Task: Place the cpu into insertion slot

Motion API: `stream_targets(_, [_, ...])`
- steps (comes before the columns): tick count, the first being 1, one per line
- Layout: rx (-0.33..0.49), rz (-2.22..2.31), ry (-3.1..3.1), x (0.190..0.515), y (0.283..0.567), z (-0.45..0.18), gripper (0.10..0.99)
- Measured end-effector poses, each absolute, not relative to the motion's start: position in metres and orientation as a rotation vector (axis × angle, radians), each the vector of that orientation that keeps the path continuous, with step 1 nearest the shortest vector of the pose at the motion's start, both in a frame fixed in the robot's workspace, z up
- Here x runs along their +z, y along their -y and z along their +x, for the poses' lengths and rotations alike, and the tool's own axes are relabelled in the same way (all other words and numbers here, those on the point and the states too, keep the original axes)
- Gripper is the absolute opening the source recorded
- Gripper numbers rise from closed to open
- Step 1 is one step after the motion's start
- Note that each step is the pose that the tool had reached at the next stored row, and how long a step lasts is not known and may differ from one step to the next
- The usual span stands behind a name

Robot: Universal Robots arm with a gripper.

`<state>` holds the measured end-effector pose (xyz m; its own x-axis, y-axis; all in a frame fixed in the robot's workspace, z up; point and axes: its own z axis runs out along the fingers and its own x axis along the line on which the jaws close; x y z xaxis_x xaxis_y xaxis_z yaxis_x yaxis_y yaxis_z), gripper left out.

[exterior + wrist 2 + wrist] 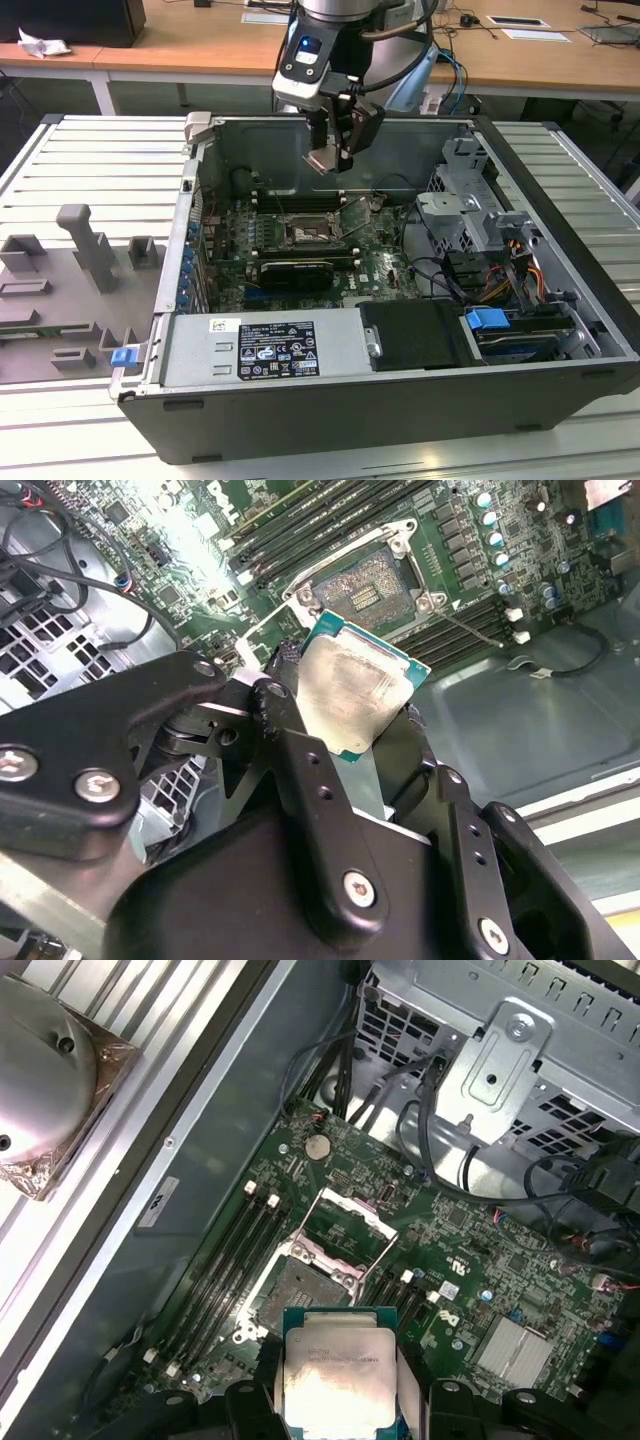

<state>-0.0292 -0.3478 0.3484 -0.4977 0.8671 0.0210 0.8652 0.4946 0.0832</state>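
My gripper (333, 152) hangs over the open computer case, shut on the cpu (325, 160), a small flat square chip with a silver-grey top. In both wrist views the cpu (355, 685) (338, 1375) sits between the black fingers (282, 695) with its metal top showing. The insertion slot (304, 233) lies below on the green motherboard, a square black socket with its metal frame swung open (345, 1225). In both wrist views the slot (368, 585) (298, 1298) is bare, and the cpu is held well above it, apart from the board.
Long memory slots (225, 1270) flank the socket. A black graphics card (295, 272) lies nearer the front. A metal drive cage (460, 200) with loose cables stands at the exterior view's right, and the case wall (250, 150) rises behind. Grey fixtures (90, 250) stand outside at the left.
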Motion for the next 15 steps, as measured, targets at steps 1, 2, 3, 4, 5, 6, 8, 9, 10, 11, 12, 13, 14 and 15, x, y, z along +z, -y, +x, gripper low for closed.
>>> stream_targets(1, [0.129,1.574,-2.688,0.3482,0.3478,-0.0292,0.537])
stream_targets(2, [0.129,1.581,-2.684,0.3481,0.3478,-0.0292,0.537])
stream_targets(3, [0.129,1.584,-2.682,0.3480,0.3478,-0.0292,0.537])
stream_targets(4, [0.128,1.589,-2.679,0.3480,0.3478,-0.0292,0.537])
stream_targets(5, [0.128,1.593,-2.676,0.3479,0.3478,-0.0292,0.537])
stream_targets(6, [0.128,1.598,-2.673,0.3478,0.3478,-0.0292,0.537])
stream_targets(8, [0.128,1.604,-2.669,0.3477,0.3478,-0.0292,0.537])
stream_targets(9, [0.128,1.608,-2.667,0.3477,0.3478,-0.0292,0.537])
stream_targets(10, [0.128,1.612,-2.664,0.3476,0.3478,-0.0292,0.537])
stream_targets(11, [0.128,1.615,-2.662,0.3475,0.3478,-0.0292,0.537])
stream_targets(12, [0.128,1.623,-2.657,0.3473,0.3478,-0.0292,0.537])
stream_targets(13, [0.128,1.627,-2.655,0.3473,0.3478,-0.0292,0.537])
stream_targets(14, [0.128,1.630,-2.653,0.3473,0.3478,-0.0292,0.537])
stream_targets(15, [0.128,1.635,-2.649,0.3472,0.3478,-0.0292,0.537])
